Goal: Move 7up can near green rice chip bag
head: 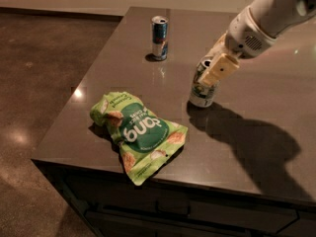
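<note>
The 7up can (pixel 201 96), white and green with a silver top, stands upright on the dark table (pixel 256 58), right of centre. My gripper (pixel 211 73) comes in from the upper right and is shut on the can's upper part, with one tan finger (pixel 218 69) across its front. The green rice chip bag (pixel 139 133), wrinkled with white lettering on a dark green circle, lies near the table's front left edge. It is apart from the can, to the can's lower left.
A slim blue and silver can (pixel 159 37) stands upright at the back of the table, left of my gripper. The table's left edge (pixel 79 88) and front edge (pixel 173 181) drop to a brown floor. My arm casts a shadow to the right of the can.
</note>
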